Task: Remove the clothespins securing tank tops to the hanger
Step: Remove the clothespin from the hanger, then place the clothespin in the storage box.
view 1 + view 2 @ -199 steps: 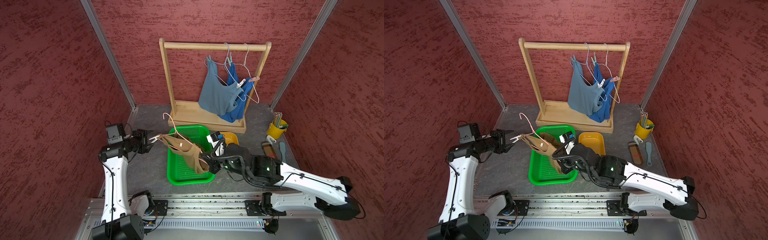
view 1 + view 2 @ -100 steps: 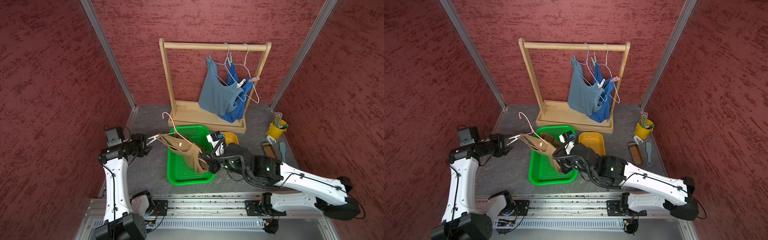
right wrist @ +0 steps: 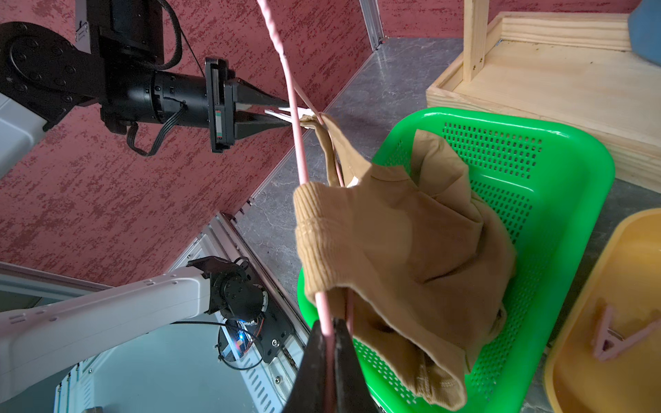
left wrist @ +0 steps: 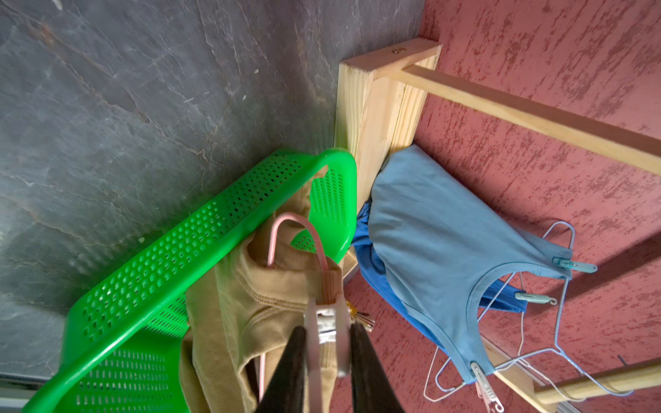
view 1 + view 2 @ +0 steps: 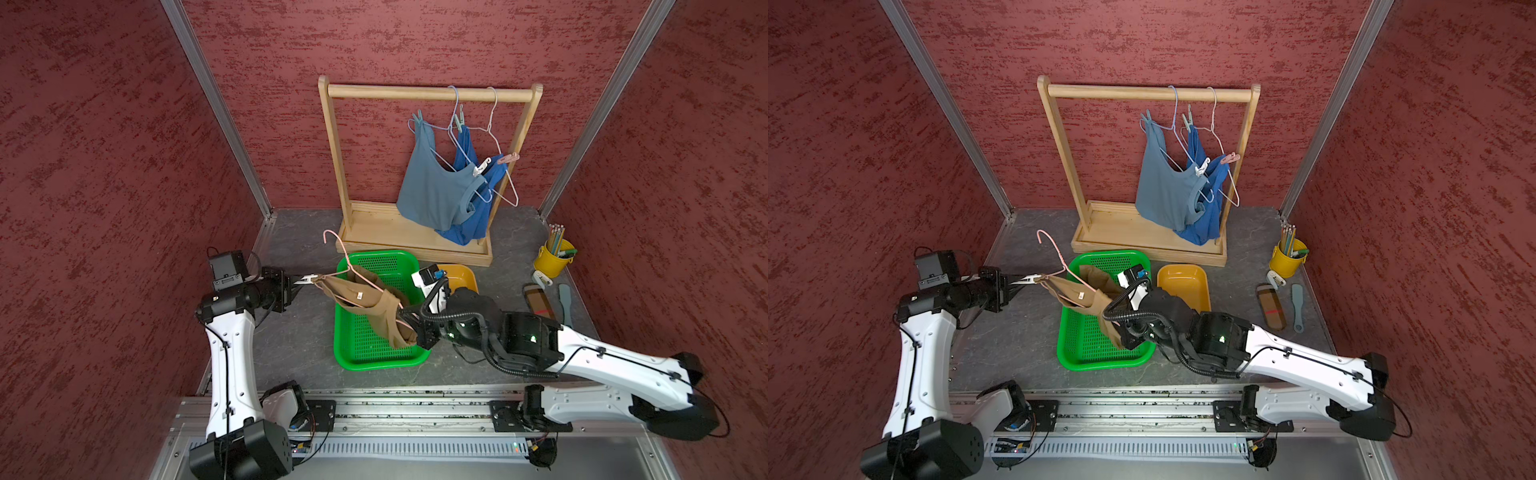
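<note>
A tan tank top (image 5: 365, 299) hangs from a pink wire hanger (image 5: 338, 245) over the green basket (image 5: 374, 357). My left gripper (image 4: 327, 332) is shut on a white clothespin (image 4: 325, 321) that pins the tan strap to the hanger's left end. My right gripper (image 3: 331, 329) is shut on the hanger wire at its other end. On the rack, a grey-blue tank top (image 5: 432, 187) and a royal blue one (image 5: 469, 224) hang with teal (image 5: 458, 122), white (image 5: 482, 165) and pink (image 5: 509, 158) clothespins. A pink clothespin (image 3: 615, 336) lies in the yellow tray (image 5: 1183, 282).
The wooden rack (image 5: 332, 166) stands at the back behind the basket. A yellow cup of pencils (image 5: 552, 257), a brush (image 5: 538, 299) and a grey spatula (image 5: 565, 303) sit at the right. Red walls close in on both sides.
My left gripper's jaws have closed from open onto the white clothespin at the hanger's left end. The right arm and the hanger have hardly moved.
</note>
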Available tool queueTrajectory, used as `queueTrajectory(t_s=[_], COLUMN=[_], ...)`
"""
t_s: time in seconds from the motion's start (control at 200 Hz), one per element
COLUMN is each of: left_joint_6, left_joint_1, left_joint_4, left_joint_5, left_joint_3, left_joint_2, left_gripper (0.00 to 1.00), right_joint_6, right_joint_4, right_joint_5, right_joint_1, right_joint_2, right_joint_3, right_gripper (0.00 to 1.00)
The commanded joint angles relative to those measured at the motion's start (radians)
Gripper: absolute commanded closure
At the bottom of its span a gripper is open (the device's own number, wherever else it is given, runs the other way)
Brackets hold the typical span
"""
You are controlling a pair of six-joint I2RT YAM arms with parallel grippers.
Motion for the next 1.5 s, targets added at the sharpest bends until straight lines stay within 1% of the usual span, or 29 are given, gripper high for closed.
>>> queueTrajectory(t_s=[0.0,0.02,0.14,0.416,0.481,0.546,0.601,0.666,0.726,0.822,0.917,1.002,1.042,1.082,1.162,1.237,1.297,1.358,1.438,1.498], left_joint_6=[0.019,0.024,0.085,0.293,0.333,0.366,0.382,0.369,0.299,0.132,0.013,-0.021,-0.012,0.011,0.094,0.175,0.222,0.243,0.231,0.228], left_joint_1=[0.005,0.005,0.004,0.004,0.002,-0.015,-0.058,-0.155,-0.296,-0.617,-0.966,-1.249,-1.355,-1.441,-1.554,-1.615,-1.636,-1.652,-1.644,-1.623], left_joint_4=[-0.004,-0.008,-0.063,-0.326,-0.388,-0.440,-0.477,-0.490,-0.455,-0.318,-0.192,-0.074,-0.009,0.063,0.223,0.326,0.401,0.475,0.579,0.660], left_joint_5=[-0.010,-0.010,-0.029,-0.135,-0.142,-0.144,-0.166,-0.203,-0.259,-0.421,-0.667,-0.872,-0.955,-1.019,-1.083,-1.129,-1.143,-1.181,-1.199,-1.176], left_joint_3=[0.028,0.031,0.075,0.281,0.324,0.370,0.409,0.436,0.432,0.363,0.286,0.236,0.226,0.222,0.233,0.270,0.288,0.279,0.214,0.161], left_joint_2=[-0.001,0.000,0.007,0.070,0.088,0.096,0.093,0.068,0.022,-0.072,-0.116,-0.088,-0.051,-0.001,0.122,0.252,0.333,0.380,0.410,0.425], left_gripper=[0.97,1.00,1.00,1.00,1.00,1.00,1.00,1.00,1.00,0.99,0.97,0.97,0.97,0.97,0.96,0.96,0.96,0.96,0.96,0.96], right_joint_6=[0.020,0.021,0.025,0.064,0.068,0.070,0.069,0.064,0.054,0.027,0.008,0.011,0.013,0.010,0.006,0.023,0.043,0.054,0.053,0.054], right_joint_4=[0.087,0.088,0.076,0.031,0.026,0.024,0.025,0.033,0.045,0.072,0.108,0.141,0.153,0.153,0.145,0.174,0.204,0.216,0.193,0.179], right_joint_5=[-0.003,-0.002,-0.003,0.016,0.020,0.023,0.019,-0.009,-0.066,-0.189,-0.319,-0.438,-0.484,-0.520,-0.569,-0.629,-0.666,-0.700,-0.722,-0.741], right_joint_1=[-0.004,-0.003,-0.003,-0.006,-0.008,-0.014,-0.031,-0.074,-0.142,-0.267,-0.370,-0.442,-0.467,-0.489,-0.531,-0.575,-0.608,-0.633,-0.660,-0.680], right_joint_2=[-0.011,-0.011,-0.008,-0.009,-0.012,-0.015,-0.015,-0.011,-0.001,0.038,0.098,0.154,0.177,0.200,0.229,0.234,0.228,0.224,0.222,0.217], right_joint_3=[0.001,0.001,-0.005,-0.034,-0.036,-0.035,-0.035,-0.041,-0.045,-0.032,-0.004,0.016,0.023,0.036,0.055,0.045,0.031,0.031,0.042,0.044], right_gripper=[1.00,1.00,1.00,1.00,1.00,1.00,1.00,1.00,1.00,1.00,1.00,1.00,1.00,1.00,1.00,1.00,1.00,1.00,1.00,1.00])
